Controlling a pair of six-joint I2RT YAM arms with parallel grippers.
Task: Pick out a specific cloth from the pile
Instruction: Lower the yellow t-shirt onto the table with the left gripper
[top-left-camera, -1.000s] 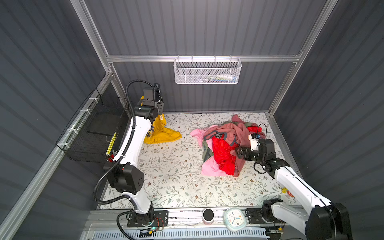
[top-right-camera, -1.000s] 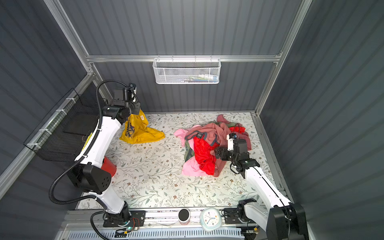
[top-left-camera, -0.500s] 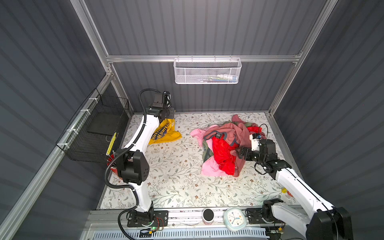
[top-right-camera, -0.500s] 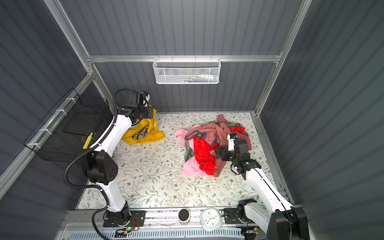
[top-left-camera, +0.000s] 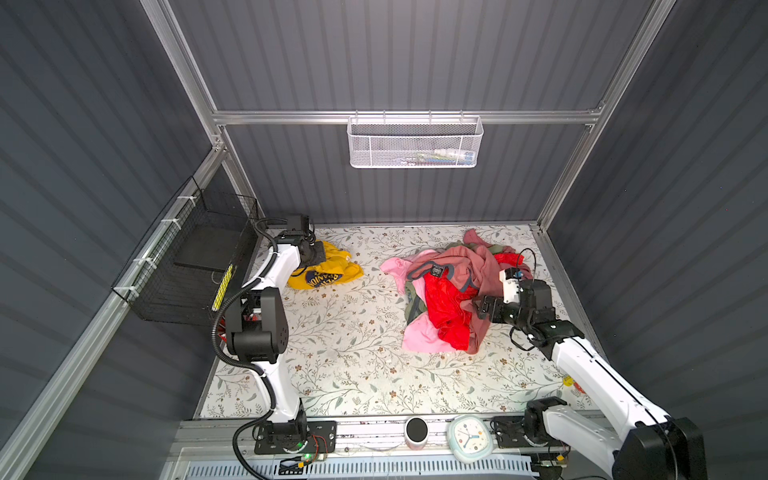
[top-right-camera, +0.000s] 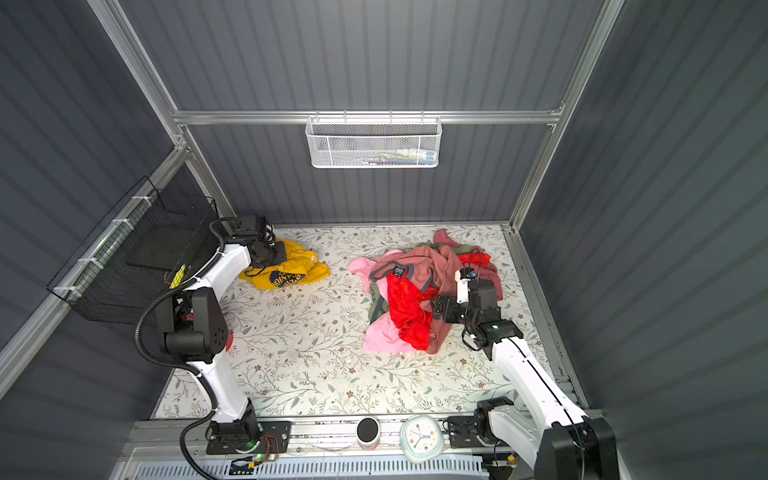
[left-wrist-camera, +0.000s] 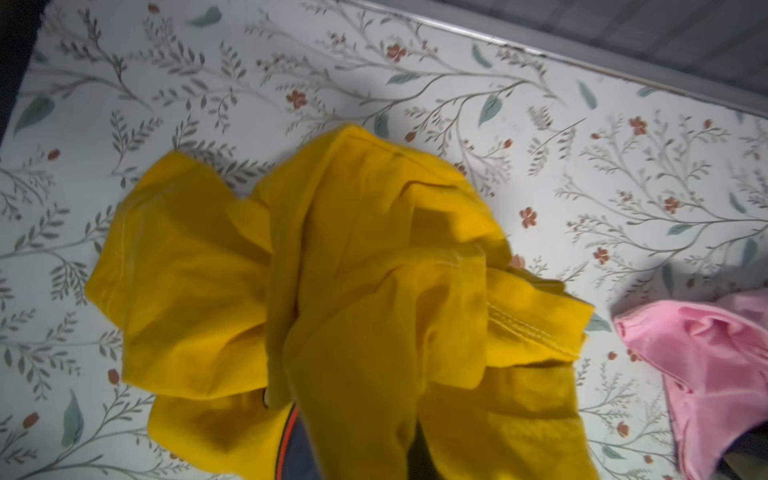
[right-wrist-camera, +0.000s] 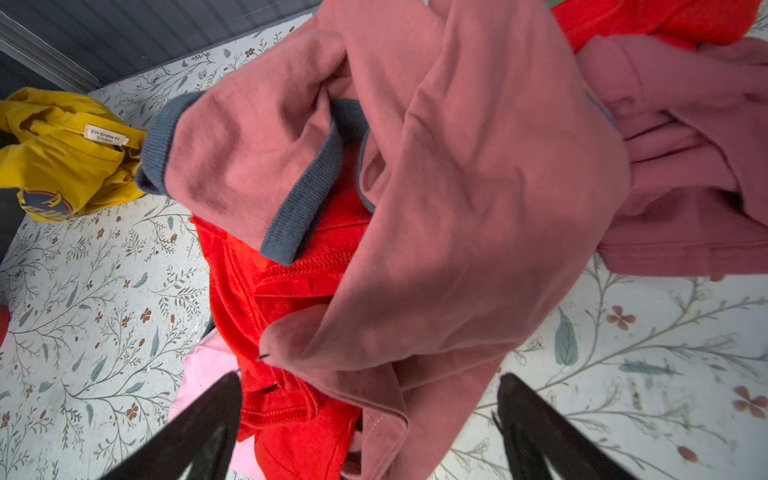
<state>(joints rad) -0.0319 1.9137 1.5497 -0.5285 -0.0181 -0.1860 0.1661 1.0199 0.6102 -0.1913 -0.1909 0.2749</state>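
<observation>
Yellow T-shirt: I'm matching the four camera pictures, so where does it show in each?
In a top view: yellow T-shirt on the table, far-left corner, apart from the pile.
In a top view: yellow T-shirt at that same corner.
Left wrist: it fills the middle.
Right wrist: at the frame's edge, neck label showing.
Shared landmark: the pile; the left wrist view catches only its pink edge.

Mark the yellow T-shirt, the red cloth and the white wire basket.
yellow T-shirt (top-left-camera: 322, 277): in a top view, on its dark blue print.
red cloth (top-left-camera: 445, 300): in a top view, on the middle of its shiny fold.
white wire basket (top-left-camera: 395, 150): in a top view, on its front mesh wall.
</observation>
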